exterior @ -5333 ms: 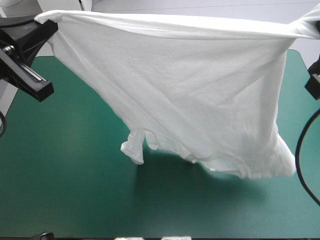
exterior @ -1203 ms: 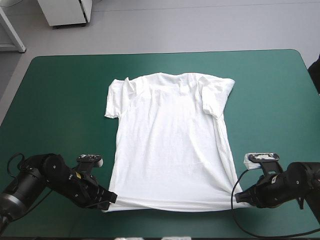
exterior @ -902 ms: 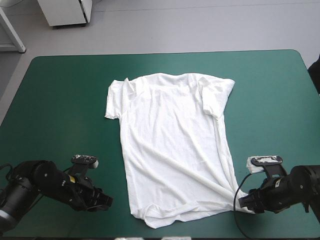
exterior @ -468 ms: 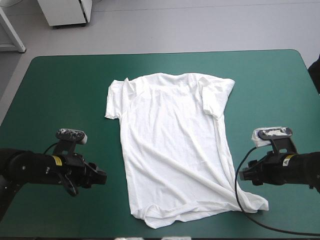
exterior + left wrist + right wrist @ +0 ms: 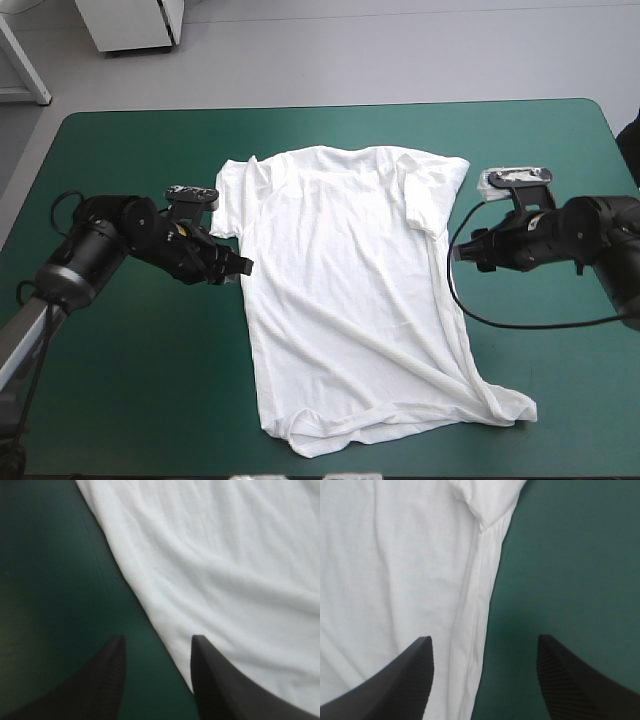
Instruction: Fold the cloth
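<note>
The table [image 5: 120,400], under its teal-green cover, fills most of the high view. The white T-shirt [image 5: 345,300] lies spread flat at the table's middle, neck toward the far edge and hem toward the near edge. Long creases run slantwise across its lower half. The body leans a little, so the hem's right corner [image 5: 512,408] juts out past the side line onto the cover. The left sleeve [image 5: 228,205] lies flat and open. The right sleeve [image 5: 436,195] is folded in over the chest.

The left gripper [image 5: 240,268] hovers well above the T-shirt's left side edge, just below the left sleeve. In the left wrist view its black fingers [image 5: 111,670] stand moderately apart and have hold of nothing. One finger is over bare teal-green cover, and the other is at the cloth's edge, which runs slantwise between them.

The right gripper [image 5: 460,255] sits at the T-shirt's right side edge, just below the folded sleeve. The right wrist view shows its two fingers [image 5: 420,667] spread wide and holding nothing. One is over the white cloth, the other over bare cover. The shirt's side seam [image 5: 476,630] runs between them.
</note>
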